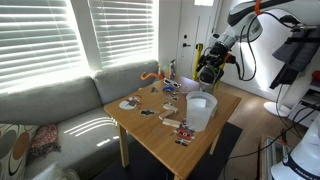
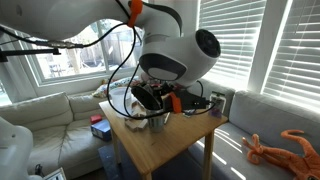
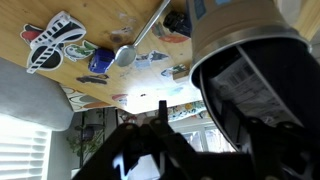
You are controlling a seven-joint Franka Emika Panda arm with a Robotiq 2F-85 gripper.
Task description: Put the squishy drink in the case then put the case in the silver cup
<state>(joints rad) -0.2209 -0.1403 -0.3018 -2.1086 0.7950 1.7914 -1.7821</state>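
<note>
1. A robot arm (image 1: 240,25) reaches over the far end of a wooden table (image 1: 160,140) in a bright living room with slatted window blinds (image 1: 40,40).
2. The gripper (image 1: 208,70) hangs well above the tabletop at that far end, pointing down and tilted.
3. In the wrist view, which looks along the table with the wood at the top of the picture, the gripper (image 3: 162,108) has its two fingers part open. The rim of the silver cup shows between the tips.
4. The silver cup (image 2: 157,121) stands on the table (image 2: 175,150) right under the gripper (image 2: 150,103), partly hidden by the arm's dark hardware. Whether they touch cannot be told.
5. The squishy drink and its case cannot be made out with certainty in any view.
6. The open mouth of the silver cup, dark inside with something printed in it, fills the right of the wrist view.
7. A tall white translucent tub (image 1: 200,112) stands on the table nearer the camera, well apart from the gripper.
8. Small flat items lie scattered over the wood, among them a metal spoon (image 3: 140,38), a black-and-white sunglasses-shaped card (image 3: 55,42) and a small blue object (image 3: 98,62).
9. A pale sofa (image 1: 60,115) runs beside the table.
10. An orange toy lies on a sofa cushion.
</note>
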